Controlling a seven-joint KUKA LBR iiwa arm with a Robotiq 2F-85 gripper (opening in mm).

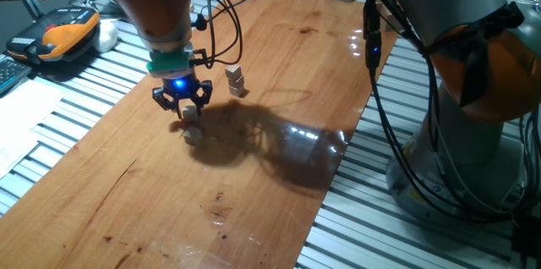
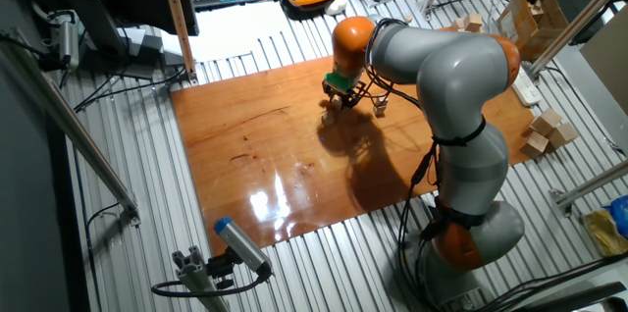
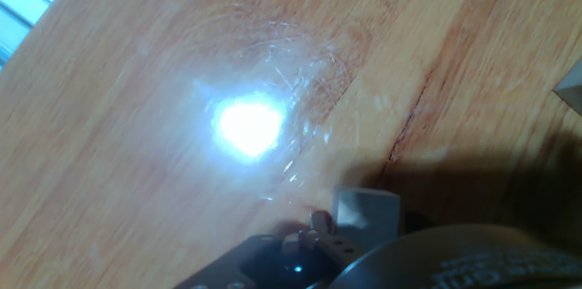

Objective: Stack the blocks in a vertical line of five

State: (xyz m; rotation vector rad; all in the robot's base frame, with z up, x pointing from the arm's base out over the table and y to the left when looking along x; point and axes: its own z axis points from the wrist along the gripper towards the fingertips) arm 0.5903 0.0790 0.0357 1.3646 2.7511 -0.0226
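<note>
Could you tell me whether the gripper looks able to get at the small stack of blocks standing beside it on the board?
Probably yes. The stack of blocks stands free on the board, with nothing between it and the gripper, though the gripper seems to hold a block already.

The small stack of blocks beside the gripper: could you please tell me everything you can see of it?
The stack looks like two tiny light tan wooden cubes, one atop the other, the upper one slightly askew. It stands upright on the board, just right of the gripper in one fixed view, apart from it. Nothing else touches it. In the other fixed view it is a pale speck.
</note>
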